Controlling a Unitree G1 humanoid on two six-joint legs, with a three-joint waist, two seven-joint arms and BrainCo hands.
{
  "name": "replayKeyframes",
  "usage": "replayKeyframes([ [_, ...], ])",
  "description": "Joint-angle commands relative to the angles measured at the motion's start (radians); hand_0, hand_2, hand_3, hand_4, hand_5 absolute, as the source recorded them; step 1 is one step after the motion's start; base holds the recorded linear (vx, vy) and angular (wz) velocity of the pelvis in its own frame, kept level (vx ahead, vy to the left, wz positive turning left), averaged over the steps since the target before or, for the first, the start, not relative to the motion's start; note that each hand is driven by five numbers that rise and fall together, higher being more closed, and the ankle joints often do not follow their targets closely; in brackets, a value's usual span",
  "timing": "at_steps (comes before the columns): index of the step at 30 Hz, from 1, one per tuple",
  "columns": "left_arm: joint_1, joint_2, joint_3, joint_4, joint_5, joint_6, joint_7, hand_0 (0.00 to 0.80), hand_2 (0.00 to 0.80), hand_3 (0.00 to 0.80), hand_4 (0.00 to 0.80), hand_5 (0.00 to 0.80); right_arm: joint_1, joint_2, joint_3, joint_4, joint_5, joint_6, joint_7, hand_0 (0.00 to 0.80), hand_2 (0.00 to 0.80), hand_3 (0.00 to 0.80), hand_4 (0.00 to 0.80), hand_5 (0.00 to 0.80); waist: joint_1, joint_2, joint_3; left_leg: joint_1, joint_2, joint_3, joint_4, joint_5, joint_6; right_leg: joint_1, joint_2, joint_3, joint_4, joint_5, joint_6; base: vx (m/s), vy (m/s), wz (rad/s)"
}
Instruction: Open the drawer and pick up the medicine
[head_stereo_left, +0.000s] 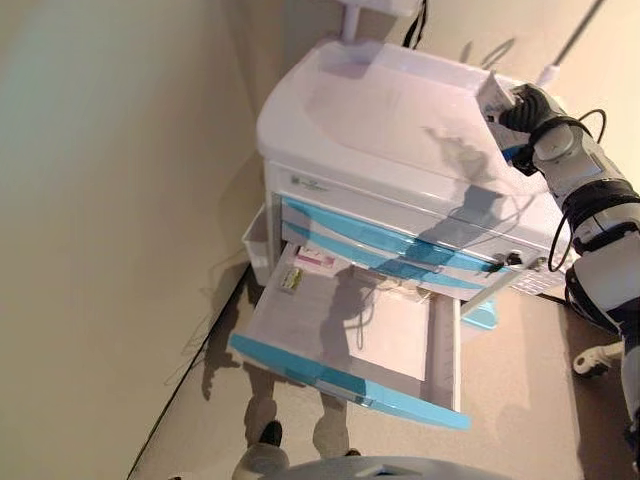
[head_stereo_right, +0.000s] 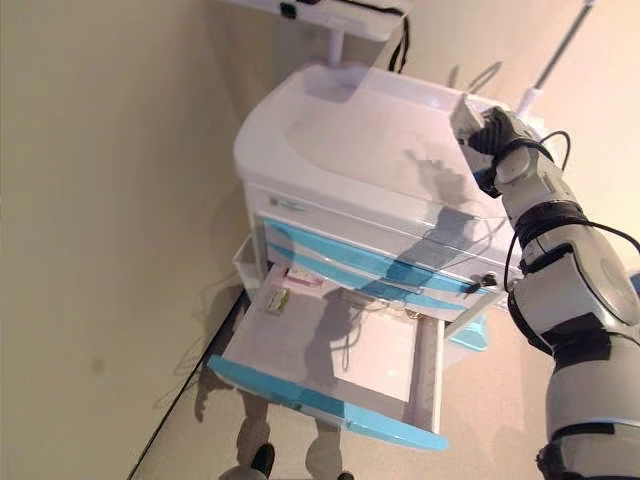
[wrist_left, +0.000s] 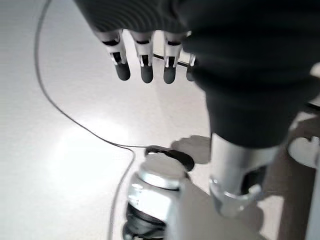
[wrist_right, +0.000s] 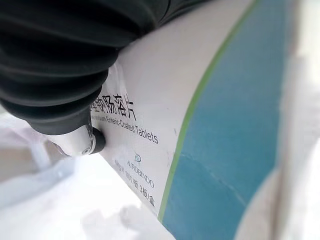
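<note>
Right hand (head_stereo_right: 497, 131) grips medicine box (wrist_right: 210, 125) above cart top's (head_stereo_left: 400, 110) right edge; open drawer (head_stereo_left: 350, 340) holds two small packs (head_stereo_left: 305, 268); left hand (wrist_left: 145, 55) hangs open.

Bright, even light is falling from above and behind the robot, washing the cart top (head_stereo_left: 400, 110) pale. The right hand (head_stereo_left: 525, 110) and its arm are throwing a soft grey shadow across that top and down the blue drawer fronts (head_stereo_left: 380, 245). More shadow is lying inside the open drawer (head_stereo_left: 340, 330). A white glare patch is shining on the floor (wrist_left: 85, 145). The medicine box (wrist_right: 165, 125) is catching strong light.
</note>
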Motion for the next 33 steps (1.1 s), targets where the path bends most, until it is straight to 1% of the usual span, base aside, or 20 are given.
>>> replayKeyframes([
  [1, -0.071, 0.031, -0.027, 0.027, -0.028, -0.008, 0.027, 0.0, 0.0, 0.0, 0.0, 0.0, -0.192, -0.018, -0.002, 0.071, -0.035, -0.006, -0.069, 0.8, 0.8, 0.8, 0.8, 0.8, 0.017, -0.032, 0.058, 0.034, -0.016, 0.027, -0.03, -0.021, 0.013, -0.002, 0.002, -0.016, 0.085, -0.04, 0.045, -0.039, -0.013, 0.15],
  [7, -0.108, 0.03, -0.06, -0.003, -0.039, -0.02, 0.037, 0.0, 0.0, 0.0, 0.0, 0.0, -0.198, 0.004, 0.002, 0.1, -0.05, 0.001, -0.075, 0.8, 0.8, 0.8, 0.8, 0.8, 0.037, -0.03, 0.101, -0.013, -0.023, 0.007, -0.024, -0.008, 0.013, -0.034, 0.002, -0.031, 0.076, -0.03, 0.046, -0.042, -0.012, 0.09],
  [13, -0.131, 0.027, -0.08, -0.032, -0.048, -0.028, 0.046, 0.0, 0.0, 0.0, 0.0, 0.0, -0.2, 0.025, 0.009, 0.111, -0.071, 0.003, -0.076, 0.8, 0.8, 0.8, 0.8, 0.8, 0.046, -0.028, 0.131, -0.038, -0.027, 0.001, -0.019, -0.001, 0.013, -0.053, 0.001, -0.035, 0.071, -0.02, 0.048, -0.024, -0.004, 0.05],
  [23, -0.146, 0.024, -0.09, -0.039, -0.049, -0.033, 0.053, 0.0, 0.0, 0.0, 0.0, 0.0, -0.203, 0.047, 0.007, 0.122, -0.076, 0.0, -0.075, 0.8, 0.8, 0.8, 0.8, 0.8, 0.054, -0.03, 0.156, -0.061, -0.029, -0.007, -0.02, 0.007, 0.014, -0.076, 0.0, -0.039, 0.068, -0.012, 0.048, -0.008, 0.0, 0.0],
  [24, -0.15, 0.025, -0.089, -0.037, -0.047, -0.032, 0.054, 0.0, 0.0, 0.0, 0.0, 0.0, -0.204, 0.051, 0.004, 0.126, -0.075, 0.0, -0.077, 0.367, 0.367, 0.367, 0.367, 0.367, 0.053, -0.029, 0.159, -0.063, -0.029, -0.008, -0.024, 0.009, 0.014, -0.078, 0.0, -0.042, 0.066, -0.011, 0.048, 0.0, 0.0, 0.0],
  [25, -0.15, 0.025, -0.089, -0.037, -0.047, -0.032, 0.054, 0.0, 0.0, 0.0, 0.0, 0.0, -0.204, 0.051, 0.004, 0.126, -0.075, 0.0, -0.077, 0.151, 0.151, 0.151, 0.151, 0.151, 0.053, -0.029, 0.159, -0.063, -0.029, -0.008, -0.024, 0.009, 0.014, -0.078, 0.0, -0.042, 0.066, -0.011, 0.048, 0.0, 0.0, 0.0],
  [26, -0.15, 0.025, -0.09, -0.035, -0.045, -0.032, 0.054, 0.0, 0.0, 0.0, 0.0, 0.0, -0.21, 0.058, 0.002, 0.132, -0.072, 0.0, -0.079, 0.0, 0.0, 0.0, 0.0, 0.0, 0.051, -0.028, 0.159, -0.064, -0.029, -0.008, -0.026, 0.009, 0.014, -0.08, 0.0, -0.043, 0.066, -0.011, 0.047, 0.0, 0.0, 0.0],
  [30, -0.148, 0.023, -0.09, -0.03, -0.048, -0.032, 0.057, 0.0, 0.0, 0.0, 0.0, 0.0, -0.215, 0.07, -0.004, 0.128, -0.062, -0.004, -0.087, 0.0, 0.0, 0.0, 0.0, 0.0, 0.049, -0.03, 0.158, -0.063, -0.027, -0.004, -0.027, 0.008, 0.014, -0.083, 0.001, -0.041, 0.065, -0.009, 0.048, 0.0, 0.0, 0.0],
  [33, -0.147, 0.025, -0.082, -0.028, -0.05, -0.032, 0.059, 0.0, 0.0, 0.0, 0.0, 0.0, -0.224, 0.078, -0.012, 0.104, -0.024, -0.015, -0.091, 0.0, 0.0, 0.0, 0.0, 0.0, 0.043, -0.035, 0.151, -0.056, -0.027, 0.003, -0.027, 0.003, 0.016, -0.082, 0.002, -0.032, 0.064, -0.007, 0.048, 0.0, 0.0, 0.0],
])
